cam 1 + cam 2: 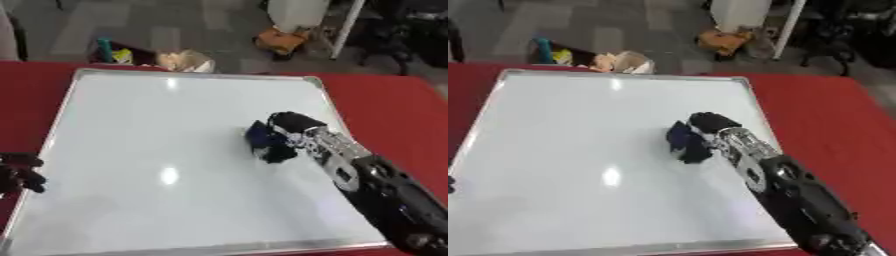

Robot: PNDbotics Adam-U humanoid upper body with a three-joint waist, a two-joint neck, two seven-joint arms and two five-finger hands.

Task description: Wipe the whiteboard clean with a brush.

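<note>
I'm seeing my left hand (19,172) properly only in the left eye view, fingers open and empty at the whiteboard's (157,125) left rim; the right eye view is barely catching it. My right hand (293,131) is curling round the dark blue brush (265,142), right of the board's centre, pressing it down; its long axis I cannot tell.

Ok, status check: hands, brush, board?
Right hand shut on the dark blue brush, on the whiteboard right of centre. Left hand idle at the board's left edge, fingers open. Board shows no marks; nothing in the way.
</note>
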